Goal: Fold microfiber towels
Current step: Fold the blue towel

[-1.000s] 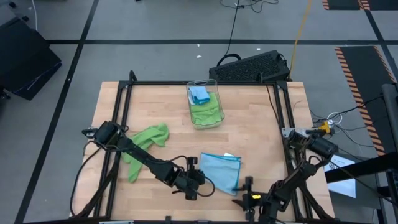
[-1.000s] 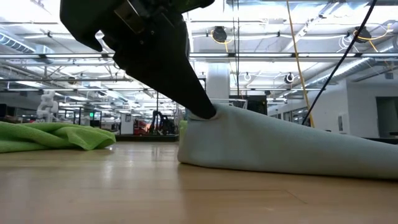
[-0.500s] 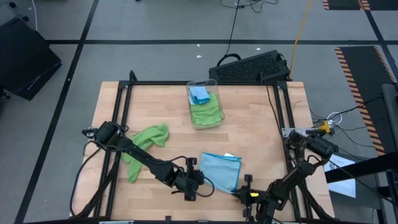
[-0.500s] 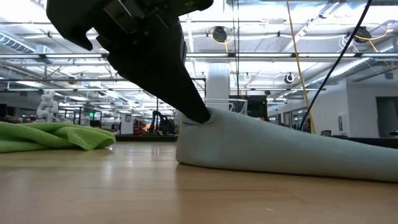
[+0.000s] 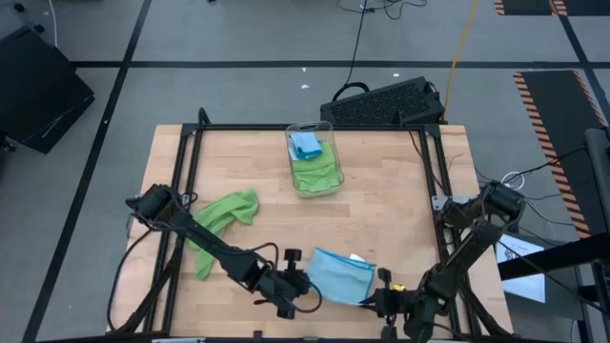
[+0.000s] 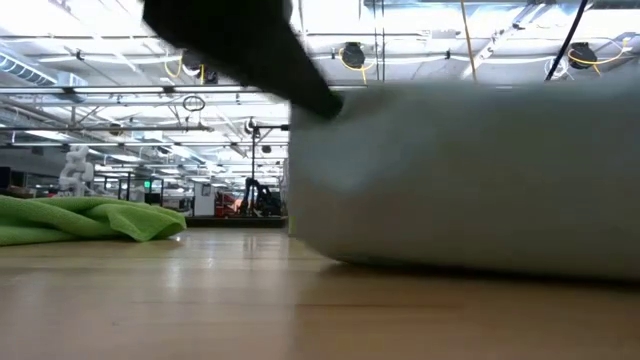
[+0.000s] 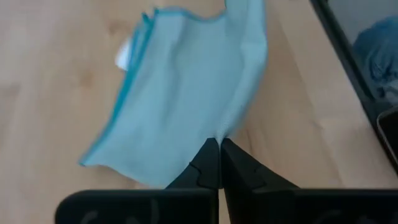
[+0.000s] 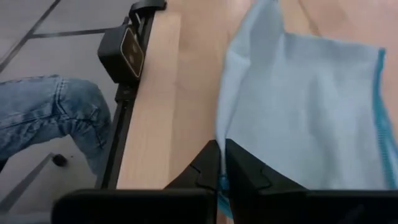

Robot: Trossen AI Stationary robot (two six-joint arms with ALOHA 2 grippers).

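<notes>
Both grippers are clamped on the light blue square microfiber towel [image 5: 341, 276], which sits at the front edge of the wooden table [image 5: 381, 205], well in front of the clear plastic bin [image 5: 315, 158]. Left gripper [image 5: 303, 286] has its jaws pinched tight on the towel's near-left corner; in the left wrist view the cloth [image 7: 186, 93] fans out from that pinch point past the fingertips [image 7: 211, 158]. Right gripper [image 5: 374, 297] is pinched shut on the near-right corner, with the blue-stitched hem [image 8: 380, 106] running away from its fingers [image 8: 214, 163]. From table height the towel [image 6: 470, 180] looks raised and bellied between the two grips, only its lower part near the wood. My read on handling: very light, floppy, no stiffness, so it sags wherever it's unsupported and will drag on the wood. Corners or hem are the right places to hold; a mid-panel pinch would just bunch it. Its orientation: the held edge runs left-right along the front of the table, and the free edge trails back toward the bin, white tag [image 5: 355, 258] on that far side. It's roughly square, so no real long axis; as it hangs, the wider span is left-right between the grippers. A crumpled lime green microfiber towel [image 5: 221, 221] lies left of the blue one, untouched, and more green and blue cloths [image 5: 311, 164] are in the bin. A person's leg in jeans [image 8: 53, 118] shows beyond the table edge in the right wrist view.
</notes>
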